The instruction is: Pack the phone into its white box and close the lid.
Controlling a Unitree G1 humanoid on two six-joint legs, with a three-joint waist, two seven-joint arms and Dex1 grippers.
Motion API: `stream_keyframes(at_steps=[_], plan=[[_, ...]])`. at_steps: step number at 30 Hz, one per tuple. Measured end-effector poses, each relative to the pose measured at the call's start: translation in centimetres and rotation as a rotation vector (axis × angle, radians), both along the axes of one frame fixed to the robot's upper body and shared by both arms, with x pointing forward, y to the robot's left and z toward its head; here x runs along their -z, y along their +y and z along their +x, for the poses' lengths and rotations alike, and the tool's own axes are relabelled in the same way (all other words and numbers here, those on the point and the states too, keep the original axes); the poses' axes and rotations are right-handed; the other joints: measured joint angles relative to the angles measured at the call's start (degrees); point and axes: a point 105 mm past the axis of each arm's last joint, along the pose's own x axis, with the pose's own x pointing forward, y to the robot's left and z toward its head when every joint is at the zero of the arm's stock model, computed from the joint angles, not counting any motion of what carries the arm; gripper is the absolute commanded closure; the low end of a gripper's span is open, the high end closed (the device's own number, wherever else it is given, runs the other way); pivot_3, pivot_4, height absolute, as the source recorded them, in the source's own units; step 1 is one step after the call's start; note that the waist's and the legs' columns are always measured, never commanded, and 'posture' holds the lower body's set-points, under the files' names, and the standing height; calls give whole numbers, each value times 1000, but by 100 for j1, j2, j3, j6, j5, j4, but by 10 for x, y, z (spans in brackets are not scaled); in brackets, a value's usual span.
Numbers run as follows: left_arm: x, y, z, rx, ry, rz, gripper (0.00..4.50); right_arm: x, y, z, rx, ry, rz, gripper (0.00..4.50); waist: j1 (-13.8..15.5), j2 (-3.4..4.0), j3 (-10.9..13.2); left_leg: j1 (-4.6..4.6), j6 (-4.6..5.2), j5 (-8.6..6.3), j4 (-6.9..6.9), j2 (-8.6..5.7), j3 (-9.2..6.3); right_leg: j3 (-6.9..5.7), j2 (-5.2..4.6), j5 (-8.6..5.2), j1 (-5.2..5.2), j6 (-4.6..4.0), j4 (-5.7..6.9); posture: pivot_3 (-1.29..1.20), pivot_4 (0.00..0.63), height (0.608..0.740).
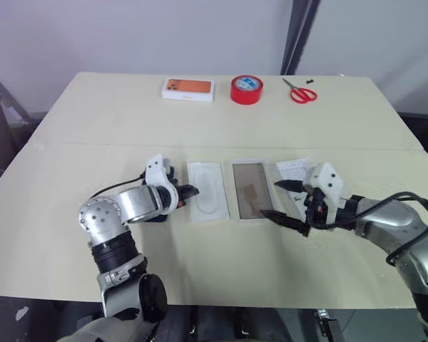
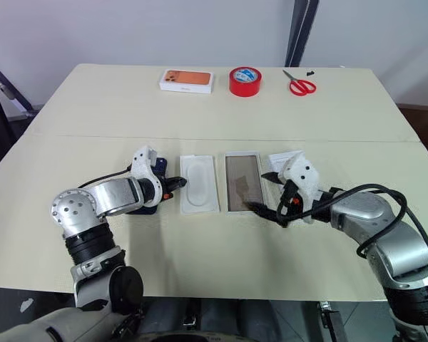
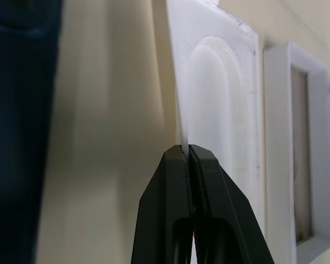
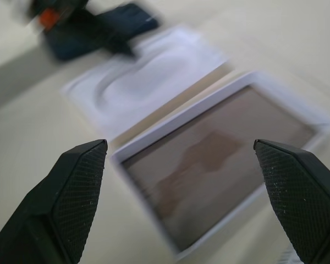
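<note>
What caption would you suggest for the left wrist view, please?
Left gripper shut on the white insert's edge, the phone and white box on either side.

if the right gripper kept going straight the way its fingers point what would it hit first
Most likely the shallow white box with the brownish-grey floor: the open right gripper points straight at it, angled down toward the table. The white insert with the oval recess lies beyond. Depth is uncertain.

The insert [image 1: 205, 189] lies between the phone [image 2: 151, 187] on its left and the white box [image 1: 249, 190].
</note>
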Motion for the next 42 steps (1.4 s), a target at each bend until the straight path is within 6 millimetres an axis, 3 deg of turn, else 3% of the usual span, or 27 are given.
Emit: stream_keyframes(at_steps=[6, 10, 13, 20, 21, 30, 36, 39, 42], plan=[[-32, 16, 9, -24, -109, -63, 4436, 16, 18, -4, -156, -8, -125, 0, -24, -3, 2, 3, -10, 6, -1, 1, 0, 1, 3, 0, -2, 0, 3, 0, 150, 725], [-37, 21, 9, -20, -130, -79, 4436, 27, 23, 5, -206, -31, -214, 0, -8, -7, 4, 2, -12, 6, 0, 1, -1, 0, 2, 0, -2, 0, 1, 0, 150, 725], [-38, 28, 9, -37, -136, -72, 4500, 46, 21, 11, -234, -17, -303, 825, -3, -7, 4, 2, -13, 7, 1, 0, -1, 0, 1, 0, -2, 0, 2, 0, 150, 725], [-37, 35, 9, -59, -133, -72, 4500, 54, 25, 15, -294, -41, -360, 4326, -8, -7, 4, 2, -17, 8, 1, 0, -3, 0, 0, 0, -3, 0, 3, 0, 150, 725], [-37, 36, 9, -61, -135, -70, 4500, 54, 28, 15, -296, -45, -355, 4473, -16, -7, 4, 2, -18, 8, 1, 0, -2, 0, 0, 0, -3, 0, 3, 0, 150, 725], [-45, 52, 10, -90, -160, -59, 4500, 50, 67, 3, -370, -66, -283, 4473, -11, -8, 4, 2, -22, 10, -1, 0, -4, -1, 0, 0, -6, 0, 6, 0, 150, 725], [-42, 51, 11, -77, -143, -70, 4500, 52, 84, 12, -385, -124, -316, 4473, -14, -8, 4, 2, -22, 10, -1, 0, -4, -2, 0, 0, -7, 0, 6, 0, 150, 725], [-42, 50, 11, -73, -142, -74, 4500, 50, 92, 13, -389, -122, -292, 3520, -15, -8, 4, 1, -22, 10, -1, 0, -4, -2, 1, 0, -7, 0, 7, 0, 150, 725], [-41, 45, 11, -62, -139, -85, 4500, 47, 93, 9, -396, -97, -268, 2023, -9, -8, 4, 1, -22, 10, -1, 0, -5, -2, 0, 1, -7, 0, 7, 0, 150, 725]])
